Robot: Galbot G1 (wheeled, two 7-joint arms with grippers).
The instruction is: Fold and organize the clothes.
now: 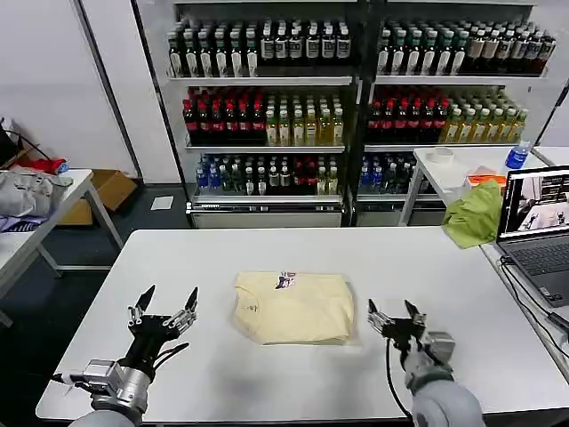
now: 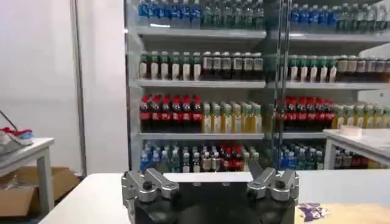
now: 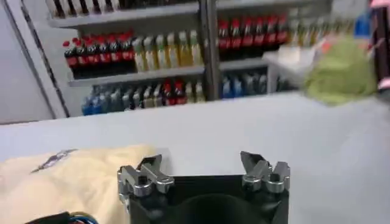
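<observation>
The clothes, a pale cream-yellow T-shirt (image 1: 294, 306), lie folded into a compact rectangle at the middle of the white table (image 1: 267, 374), the small dark printed graphic facing up at its far edge. My left gripper (image 1: 164, 301) hovers open to the left of it, apart from the fabric, nothing between its fingers. My right gripper (image 1: 395, 313) stands open just off the shirt's right edge, also empty. In the right wrist view the shirt (image 3: 67, 182) lies beside the open right gripper (image 3: 202, 162). A corner of the shirt (image 2: 341, 213) shows beside the open left gripper (image 2: 209, 173).
A lime-green cloth (image 1: 474, 213) and an open laptop (image 1: 538, 227) sit at the table's right side, with cables trailing along that edge. A grey-lilac garment pile (image 1: 27, 194) rests on a side table at the left. Drink shelves (image 1: 356, 107) stand behind.
</observation>
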